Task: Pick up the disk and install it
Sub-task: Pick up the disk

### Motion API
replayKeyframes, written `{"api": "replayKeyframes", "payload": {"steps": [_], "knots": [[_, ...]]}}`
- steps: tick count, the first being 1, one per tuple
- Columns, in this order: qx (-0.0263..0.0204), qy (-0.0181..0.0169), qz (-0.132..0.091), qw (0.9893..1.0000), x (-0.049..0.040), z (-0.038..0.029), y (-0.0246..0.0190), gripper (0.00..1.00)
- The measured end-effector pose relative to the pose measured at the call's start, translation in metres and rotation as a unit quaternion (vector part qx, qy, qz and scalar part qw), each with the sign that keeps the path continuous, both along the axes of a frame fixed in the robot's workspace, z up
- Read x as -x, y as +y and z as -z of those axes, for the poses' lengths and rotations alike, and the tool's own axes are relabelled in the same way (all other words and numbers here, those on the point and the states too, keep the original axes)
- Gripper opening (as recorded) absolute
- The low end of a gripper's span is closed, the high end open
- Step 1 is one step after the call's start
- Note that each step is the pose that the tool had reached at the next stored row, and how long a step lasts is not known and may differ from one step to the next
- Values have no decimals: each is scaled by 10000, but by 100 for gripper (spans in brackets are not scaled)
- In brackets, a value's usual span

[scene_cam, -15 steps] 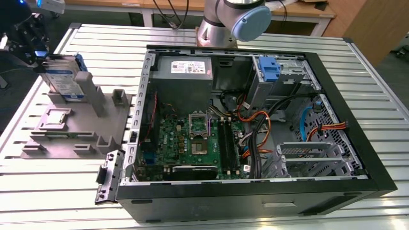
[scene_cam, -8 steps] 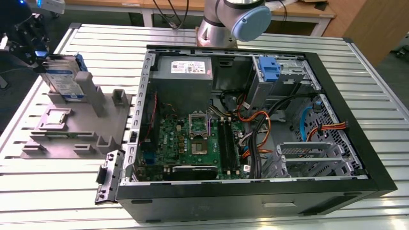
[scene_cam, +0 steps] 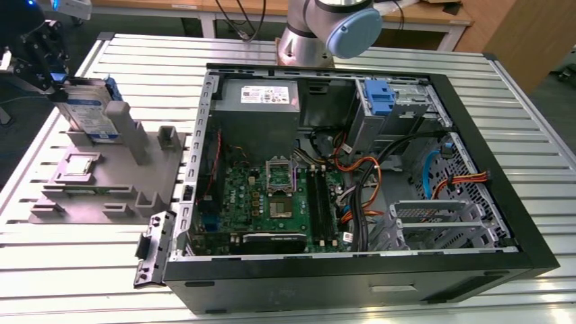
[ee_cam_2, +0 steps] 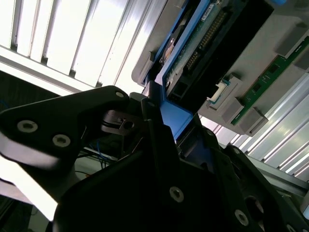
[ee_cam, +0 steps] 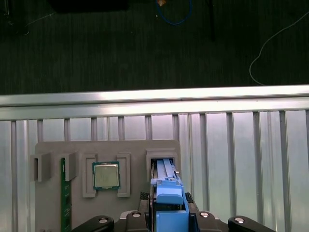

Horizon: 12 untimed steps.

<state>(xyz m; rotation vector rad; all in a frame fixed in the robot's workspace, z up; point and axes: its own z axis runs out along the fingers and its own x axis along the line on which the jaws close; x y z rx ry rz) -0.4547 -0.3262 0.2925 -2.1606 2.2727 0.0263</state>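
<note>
Black jaws, downturned, tight on disk (scene_cam: 88, 111)

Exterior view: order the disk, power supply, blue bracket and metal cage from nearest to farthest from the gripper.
1. disk: right below the gripper, upright in the grey holder, exterior view's left.
2. power supply: inside the case, corner nearest the holder.
3. blue bracket: farther along, toward the exterior view's right.
4. metal cage: case's opposite corner, exterior view's lower right.

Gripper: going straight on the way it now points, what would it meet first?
The disk, standing on edge in the grey holder. It lies right at the tip of the gripper, probably touching already, though depth is hard to judge.
</note>
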Motion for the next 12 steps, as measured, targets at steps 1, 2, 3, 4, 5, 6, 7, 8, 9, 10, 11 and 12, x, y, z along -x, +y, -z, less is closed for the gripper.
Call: {"api": "replayKeyframes", "payload": {"steps": [1,2,3,4,5,6,7,8,9,10,11,12], "knots": [[0,0,0,10000,0,1,0,37],[0,0,0,10000,0,2,0,37],[-1,-1,0,10000,0,2,0,37],[-1,-2,0,10000,0,1,0,37],[-1,-2,0,10000,0,-2,0,37],[1,-1,0,10000,0,-7,0,37],[2,0,0,10000,0,-13,0,37],[4,-1,0,10000,-1,-18,0,37],[6,-1,-1,10000,0,-23,0,37],[9,-1,0,10000,0,-28,0,37],[12,0,0,10000,0,-34,0,37],[14,0,0,10000,0,-39,0,37]]}}
